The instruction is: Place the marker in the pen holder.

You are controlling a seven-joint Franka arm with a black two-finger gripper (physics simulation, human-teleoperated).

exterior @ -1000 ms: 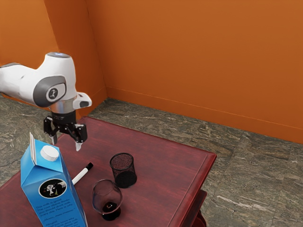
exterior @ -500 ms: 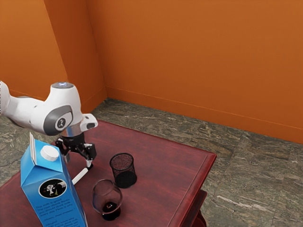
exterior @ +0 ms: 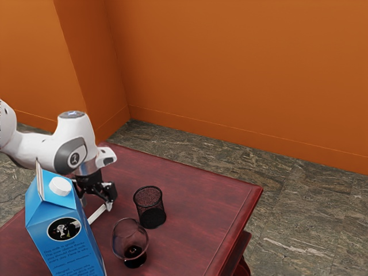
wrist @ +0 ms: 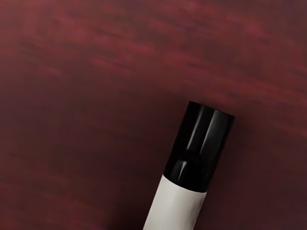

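One marker (wrist: 180, 203), probably light, stiff, slick, best taken crosswise near its middle; my tool (exterior: 96, 202), fingers parted, low over the tabletop (exterior: 192, 192).

The exterior view is evenly lit, the wrist view dim.

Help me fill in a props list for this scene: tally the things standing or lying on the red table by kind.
Marker: 1
Pen holder: 1
Milk carton: 1
Glass: 1
Total: 4
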